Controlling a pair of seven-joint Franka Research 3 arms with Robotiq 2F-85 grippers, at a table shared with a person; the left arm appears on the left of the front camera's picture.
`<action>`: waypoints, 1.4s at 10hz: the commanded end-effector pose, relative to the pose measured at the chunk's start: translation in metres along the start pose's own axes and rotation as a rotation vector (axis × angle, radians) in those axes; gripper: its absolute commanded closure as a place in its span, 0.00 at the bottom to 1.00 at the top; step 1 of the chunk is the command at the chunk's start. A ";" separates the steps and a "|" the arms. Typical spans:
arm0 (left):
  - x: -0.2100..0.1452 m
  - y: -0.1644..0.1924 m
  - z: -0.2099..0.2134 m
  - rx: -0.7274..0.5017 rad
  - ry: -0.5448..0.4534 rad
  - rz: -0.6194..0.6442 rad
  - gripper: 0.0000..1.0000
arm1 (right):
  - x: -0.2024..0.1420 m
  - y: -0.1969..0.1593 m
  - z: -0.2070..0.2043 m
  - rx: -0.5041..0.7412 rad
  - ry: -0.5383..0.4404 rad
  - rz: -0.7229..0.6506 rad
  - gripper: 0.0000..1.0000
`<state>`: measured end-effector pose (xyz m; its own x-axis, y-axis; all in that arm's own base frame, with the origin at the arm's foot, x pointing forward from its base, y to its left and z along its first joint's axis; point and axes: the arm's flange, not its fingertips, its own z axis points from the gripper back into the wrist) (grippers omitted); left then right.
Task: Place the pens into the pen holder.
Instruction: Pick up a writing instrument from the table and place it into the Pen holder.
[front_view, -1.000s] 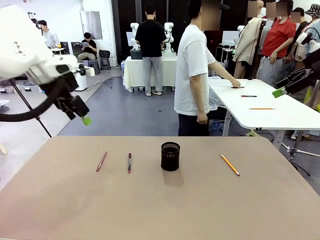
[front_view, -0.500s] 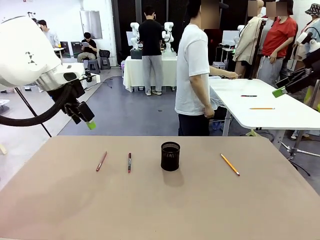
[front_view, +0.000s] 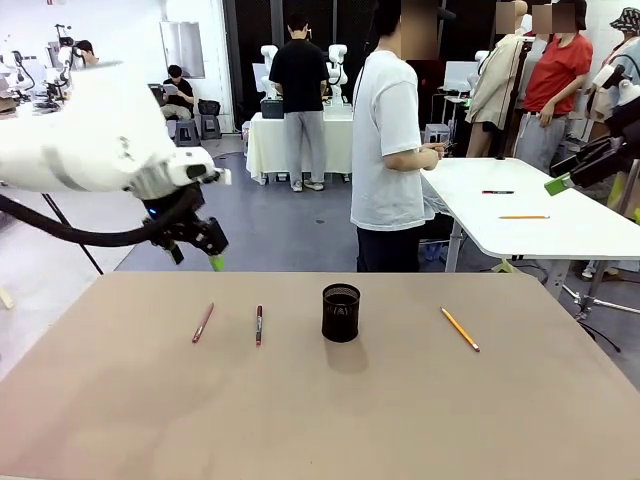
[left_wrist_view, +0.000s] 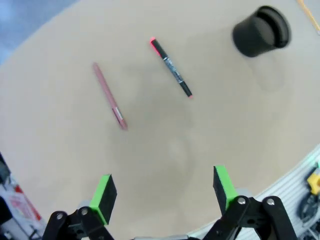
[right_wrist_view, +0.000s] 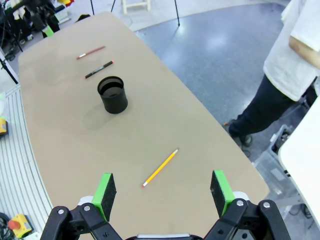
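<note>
On the tan worktop (front_view: 320, 420) four things sat in a row across the far half, each apart from the others. Toward the left edge lay a pink pen (front_view: 203, 322). Just right of it lay a red-and-black pen (front_view: 258, 325), and both pointed roughly at the far edge. At the middle of the row the black mesh pen holder (front_view: 340, 312) stood upright. Toward the right edge, well apart from the holder, a yellow pencil (front_view: 460, 329) lay at a slant. The left arm (front_view: 100, 150) hovered above the far edge near the far left corner. The left jaws were spread wide and empty, their green pads (left_wrist_view: 104, 191) short of the two pens below. The right arm (front_view: 600, 165) hung high beyond the far right corner. The right jaws were likewise spread and empty, looking down on the pencil and holder. Beyond the far edge stood a person (front_view: 390, 140) in a white shirt.
</note>
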<state>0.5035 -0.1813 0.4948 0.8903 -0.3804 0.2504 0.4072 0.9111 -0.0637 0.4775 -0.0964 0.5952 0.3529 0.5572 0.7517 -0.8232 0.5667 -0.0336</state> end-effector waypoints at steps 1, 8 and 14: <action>0.031 0.012 -0.026 0.055 0.088 0.026 0.00 | 0.001 0.000 0.000 0.001 0.000 0.008 0.00; 0.060 0.084 -0.110 0.083 0.158 0.170 0.00 | 0.001 0.000 0.000 0.001 0.000 0.008 0.00; 0.052 0.088 -0.149 0.068 0.202 0.143 0.00 | 0.001 0.000 0.000 0.001 0.000 0.008 0.00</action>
<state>0.6168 -0.1491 0.3534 0.9612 -0.2707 0.0536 0.2720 0.9621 -0.0186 0.4775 -0.0967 0.5951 0.3534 0.5571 0.7515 -0.8230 0.5671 -0.0335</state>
